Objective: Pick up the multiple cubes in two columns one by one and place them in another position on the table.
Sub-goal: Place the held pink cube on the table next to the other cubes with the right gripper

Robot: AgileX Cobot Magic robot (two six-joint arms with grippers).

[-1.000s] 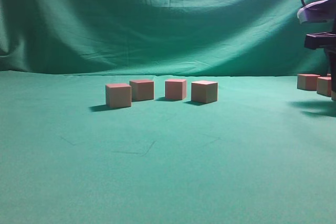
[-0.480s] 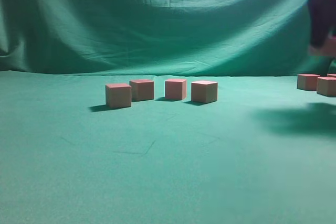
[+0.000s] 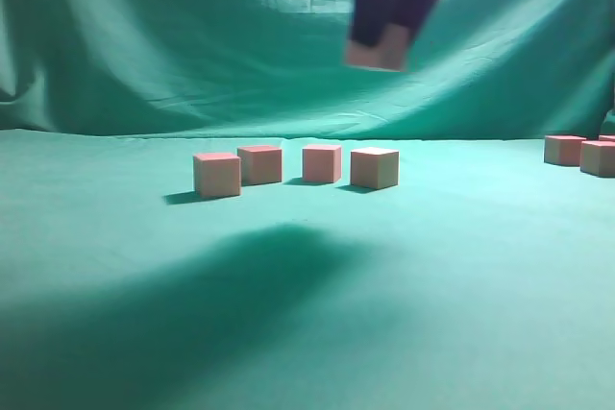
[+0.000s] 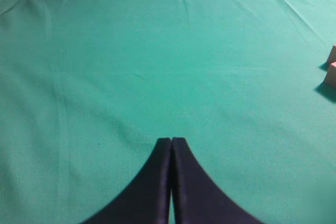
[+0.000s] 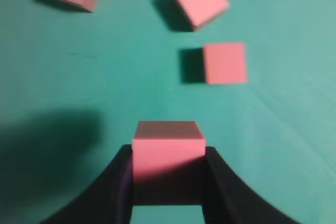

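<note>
High above the green-cloth table (image 3: 307, 333), I am carrying one cube (image 3: 377, 48) in my right gripper (image 5: 168, 169), its two dark fingers (image 5: 223, 182) pressing on the block's left and right faces. I am finding no brand, label or writing that I can read on any surface, and blur is softening the raised arm in the exterior view. The held cube is showing a pinkish-red top and a darker shaded front between my fingers, with sharp edges. Below it, four more cubes (image 3: 217, 175) are sitting in a loose row on the cloth, each apart from its neighbour, pink on top and tan on the sides; at the right edge another group (image 3: 564, 149) is resting farther back. My arm is throwing a broad shadow (image 3: 192, 304) across the near cloth. My left gripper (image 4: 171, 145) is hanging low over bare cloth, its dark fingers pressed together with nothing between them.
</note>
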